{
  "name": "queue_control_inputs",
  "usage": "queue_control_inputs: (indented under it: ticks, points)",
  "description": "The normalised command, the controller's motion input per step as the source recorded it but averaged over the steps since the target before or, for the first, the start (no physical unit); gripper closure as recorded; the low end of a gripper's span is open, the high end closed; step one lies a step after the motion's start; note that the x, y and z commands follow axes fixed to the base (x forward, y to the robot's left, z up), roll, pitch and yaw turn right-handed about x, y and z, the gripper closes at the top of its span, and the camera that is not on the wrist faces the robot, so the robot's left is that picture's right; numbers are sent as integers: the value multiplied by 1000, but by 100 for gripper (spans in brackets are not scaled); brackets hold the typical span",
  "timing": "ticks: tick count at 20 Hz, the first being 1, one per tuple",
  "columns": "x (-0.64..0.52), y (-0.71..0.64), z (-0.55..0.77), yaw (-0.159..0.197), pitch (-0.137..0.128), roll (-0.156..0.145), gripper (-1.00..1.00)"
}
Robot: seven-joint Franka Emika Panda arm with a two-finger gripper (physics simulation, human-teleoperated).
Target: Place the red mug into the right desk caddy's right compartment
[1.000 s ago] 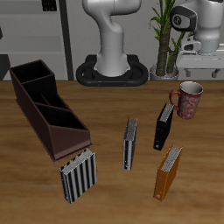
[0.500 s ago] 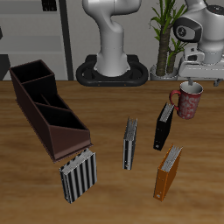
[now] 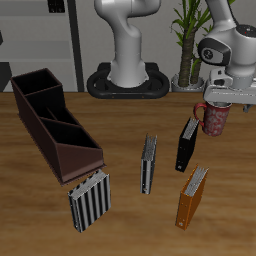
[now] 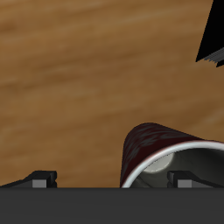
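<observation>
step: we judged this the reach-and-grasp stage; nothing had been lifted, and the mug (image 3: 216,119) stood upright on the table (image 3: 120,215), near its back edge.
gripper: the gripper (image 3: 221,99) hung right over the mug, its body hiding the rim in the exterior view.
jaws: in the wrist view we saw two fingertips (image 4: 41,178) set wide apart, one clear of the mug's pale rim (image 4: 175,157) and the other over it, so we read the claw as released, holding nothing.
contact: we could not tell whether a fingertip touched the rim; the wrist view was too close and partly blocked by the gripper's own body.
mug: red, speckled, pale inside; its handle faced a black book (image 3: 187,143) that stood just beside it, nearer the table's front.
caddy: the caddy (image 3: 52,121) lay well apart from the mug, across the table, its bays empty as far as we could see.
target bay: the squarish end bay (image 3: 36,92) sat at the caddy's farther-back end.
others: a thin grey book (image 3: 148,163), a striped book (image 3: 88,198) and an orange book (image 3: 193,195) lay between and nearer the front.
next move: we judged it called for a short descent, one finger inside the rim and one outside, then a firm close.
after: a high lift, we thought, to carry the mug over the books and the caddy's wall.
</observation>
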Motion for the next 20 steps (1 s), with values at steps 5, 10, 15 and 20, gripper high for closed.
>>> queue_control_inputs:
  ticks: [5, 10, 15, 20]
  points:
    - [-98, 97, -351, -32, 47, 45, 100]
    - [20, -45, -30, -28, 20, 12, 100]
    - [-53, -153, 112, -10, -4, 13, 100]
    - [-56, -175, 200, 46, -56, -3, 100]
